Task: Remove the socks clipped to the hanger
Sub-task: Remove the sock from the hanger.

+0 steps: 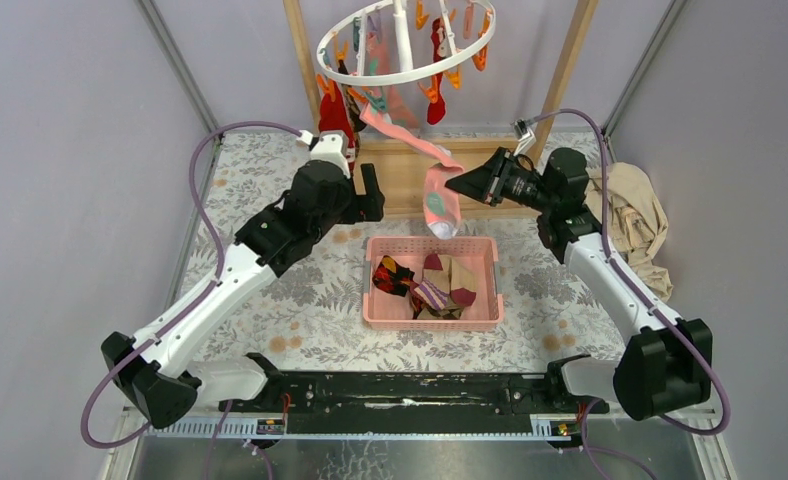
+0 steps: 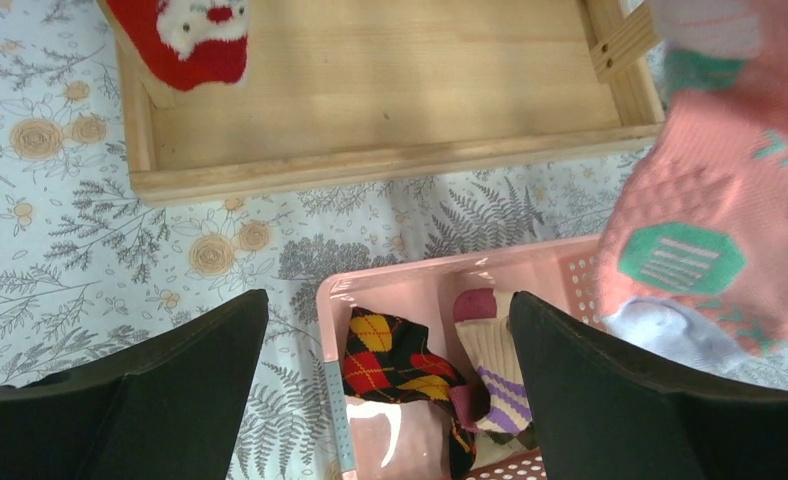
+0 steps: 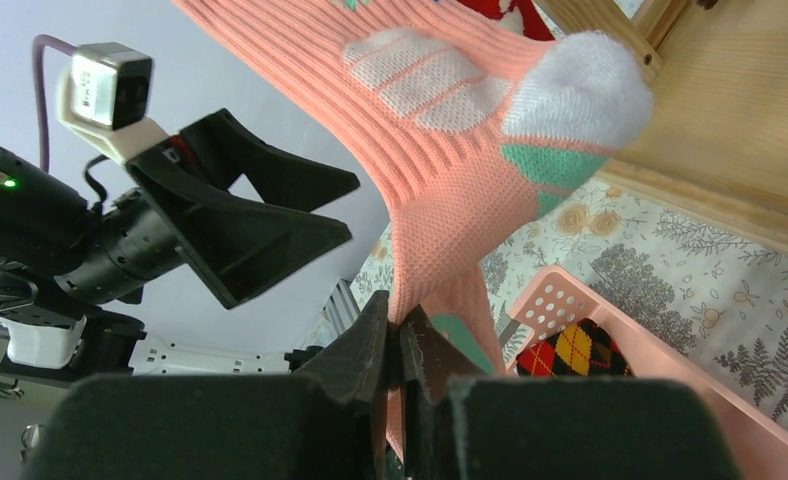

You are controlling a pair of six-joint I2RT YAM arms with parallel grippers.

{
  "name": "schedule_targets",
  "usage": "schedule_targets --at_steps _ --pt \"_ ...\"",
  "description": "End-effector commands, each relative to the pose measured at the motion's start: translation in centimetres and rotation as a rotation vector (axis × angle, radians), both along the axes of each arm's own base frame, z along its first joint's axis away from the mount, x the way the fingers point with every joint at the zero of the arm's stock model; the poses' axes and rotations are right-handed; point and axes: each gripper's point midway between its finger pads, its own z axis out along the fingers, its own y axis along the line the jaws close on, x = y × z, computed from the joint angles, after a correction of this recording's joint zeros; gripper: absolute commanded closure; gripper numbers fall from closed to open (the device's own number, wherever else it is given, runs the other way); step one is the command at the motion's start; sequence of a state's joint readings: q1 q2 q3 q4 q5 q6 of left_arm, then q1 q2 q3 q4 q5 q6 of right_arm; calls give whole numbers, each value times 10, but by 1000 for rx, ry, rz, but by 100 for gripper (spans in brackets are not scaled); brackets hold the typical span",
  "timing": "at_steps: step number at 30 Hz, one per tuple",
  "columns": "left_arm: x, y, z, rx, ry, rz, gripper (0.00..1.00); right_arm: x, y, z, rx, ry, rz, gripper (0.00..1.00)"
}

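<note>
The hanger (image 1: 402, 45) is cropped at top; the upper end of the pink sock (image 1: 437, 200) is indistinct.

Hanger (image 1: 406, 50) at 12 o'clock, red socks (image 1: 335, 120) clipped. Pink sock (image 1: 438, 200) stretched from it toward 5 o'clock, toe drooping. Argyle socks (image 1: 392, 275) heaped at centre.

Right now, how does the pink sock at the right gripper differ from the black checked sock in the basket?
The pink sock hangs stretched in the air between the hanger and the right gripper, which is shut on it. The checked sock lies crumpled in the pink basket, with no gripper touching it. The pink sock has teal and white patches, while the checked sock has red and yellow diamonds on black. Both are small knitted socks.
</note>
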State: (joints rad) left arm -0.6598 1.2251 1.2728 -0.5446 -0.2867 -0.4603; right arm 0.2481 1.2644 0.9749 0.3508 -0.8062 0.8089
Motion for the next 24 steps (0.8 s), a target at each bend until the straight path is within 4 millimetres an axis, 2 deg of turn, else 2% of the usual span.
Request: schedule_targets --at_steps 1,8,13,19,24 --pt "14 7 52 -111 -157 48 1 3 6 4 23 -43 28 100" --pt "21 19 92 -166 -226 91 1 9 27 -17 -7 -23 64 100" --pt "25 19 118 -204 -274 88 1 12 46 -30 -30 -7 83 100" --pt "31 12 144 -261 -332 63 1 14 61 -35 -46 -3 97 100" --pt "39 -5 158 -311 -337 18 1 15 66 -37 -61 -6 97 100"
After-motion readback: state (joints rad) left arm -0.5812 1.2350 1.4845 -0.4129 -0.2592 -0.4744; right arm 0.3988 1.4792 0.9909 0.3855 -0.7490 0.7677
